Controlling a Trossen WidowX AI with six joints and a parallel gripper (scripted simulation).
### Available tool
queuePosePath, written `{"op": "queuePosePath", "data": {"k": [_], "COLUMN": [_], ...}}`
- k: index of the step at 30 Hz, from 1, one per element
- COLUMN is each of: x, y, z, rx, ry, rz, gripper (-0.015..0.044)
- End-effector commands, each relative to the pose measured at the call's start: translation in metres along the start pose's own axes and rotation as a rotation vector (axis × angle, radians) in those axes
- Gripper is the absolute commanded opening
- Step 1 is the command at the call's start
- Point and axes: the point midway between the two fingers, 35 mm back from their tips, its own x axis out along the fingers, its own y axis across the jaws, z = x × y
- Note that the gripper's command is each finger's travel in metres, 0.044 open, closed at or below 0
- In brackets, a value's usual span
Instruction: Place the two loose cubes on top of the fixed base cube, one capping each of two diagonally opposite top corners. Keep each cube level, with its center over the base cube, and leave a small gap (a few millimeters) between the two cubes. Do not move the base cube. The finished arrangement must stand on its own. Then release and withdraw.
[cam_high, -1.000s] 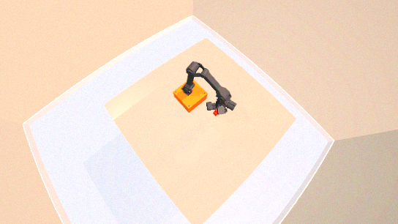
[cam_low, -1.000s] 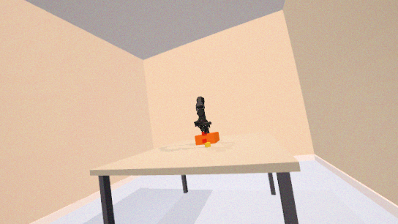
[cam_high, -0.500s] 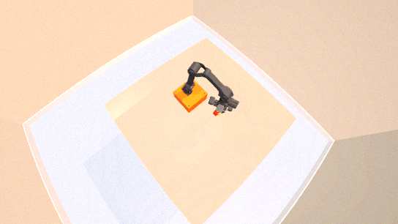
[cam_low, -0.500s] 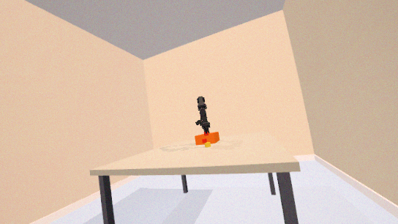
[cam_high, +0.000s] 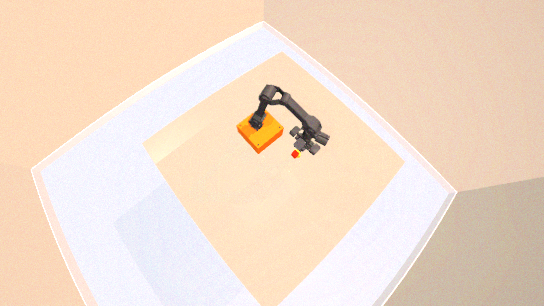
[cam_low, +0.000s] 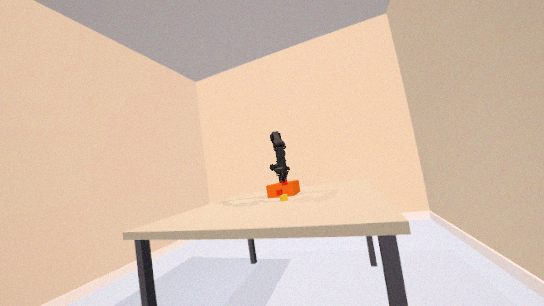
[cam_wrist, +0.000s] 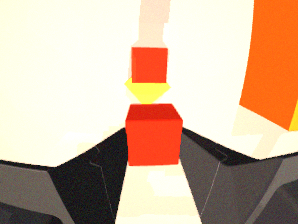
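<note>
The yellow base cube (cam_high: 299, 154) (cam_low: 284, 198) (cam_wrist: 146, 91) stands on the table, a corner pointing down in the wrist view. One red cube (cam_high: 295, 154) (cam_low: 279, 192) (cam_wrist: 150, 65) appears to rest on its far top corner in the wrist view, overhanging it and hiding that side. The contact is too small to confirm. My gripper (cam_low: 284, 180) (cam_wrist: 152, 132) is shut on the other red cube (cam_low: 284, 183) (cam_wrist: 153, 142). It holds this cube above and to the near side of the base cube; their height gap is unclear. The top view hides the held cube behind the gripper.
A large orange block (cam_high: 261, 135) (cam_low: 290, 189) (cam_wrist: 272, 65) is under the arm's foot. It is at the right of the wrist view and behind the cubes in the exterior view. The table (cam_high: 260, 215) (cam_low: 240, 220) carries everything.
</note>
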Motion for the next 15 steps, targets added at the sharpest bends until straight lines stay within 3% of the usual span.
{"op": "queuePosePath", "data": {"k": [1,15], "x": [-0.002,0.028], "y": [0.002,0.001], "z": [-0.003,-0.001], "rx": [0.058,0.068], "ry": [0.005,0.005], "rz": [0.004,0.003], "gripper": [0.0105,0.0105]}}
